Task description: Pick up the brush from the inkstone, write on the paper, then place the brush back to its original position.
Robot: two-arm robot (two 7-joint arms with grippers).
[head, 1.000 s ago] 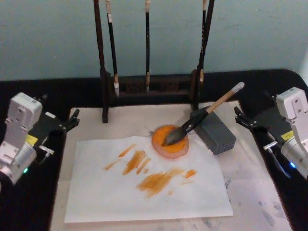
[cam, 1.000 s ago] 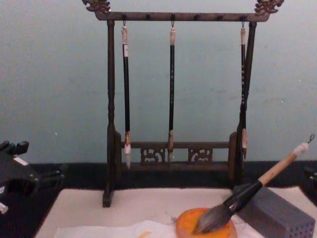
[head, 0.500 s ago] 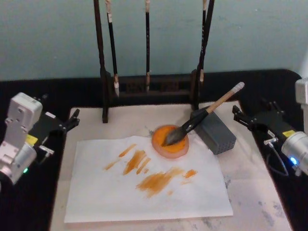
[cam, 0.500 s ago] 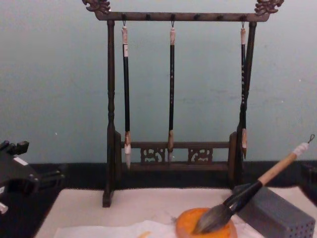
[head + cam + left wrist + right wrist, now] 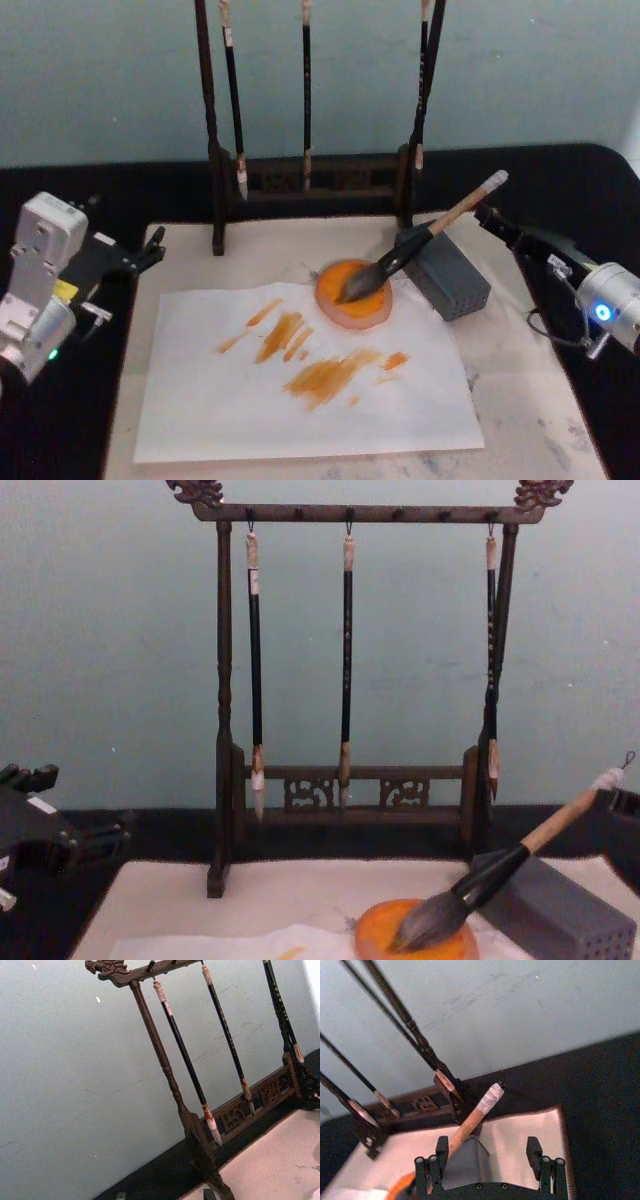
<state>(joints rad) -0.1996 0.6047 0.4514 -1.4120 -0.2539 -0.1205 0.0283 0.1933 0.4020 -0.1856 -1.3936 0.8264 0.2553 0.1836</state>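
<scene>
Two claws flank the work. The right claw (image 5: 490, 220) reaches in from the right side of the worktop (image 5: 100, 190) towards the white-capped end of the brush (image 5: 425, 237). In the right wrist view its fingers (image 5: 534, 1150) stand wide apart, released. The pale handle runs up between them, very close to one finger, and the cap pokes out past the tips. Whether that finger touches the handle cannot be told.

The brush lies tilted. Its bushy grey head rests in the orange dish (image 5: 340, 315), its dark neck leans on the top edge of the grey block (image 5: 455, 280) just to the right of the dish, and its handle rises towards the back right.

The dish sits at the far right corner of the paper (image 5: 300, 430), overlapping it. The paper lies flat on a beige mat (image 5: 520, 400) and carries several orange strokes (image 5: 325, 375), which slant across its middle.

Behind the mat stands a dark wooden rack (image 5: 350, 790) with three thin brushes (image 5: 347, 660) hanging from its top bar.

The left claw (image 5: 152, 250) is off the mat at the left side of the worktop, well apart from the paper. Its fingers are spread and hold nothing.
</scene>
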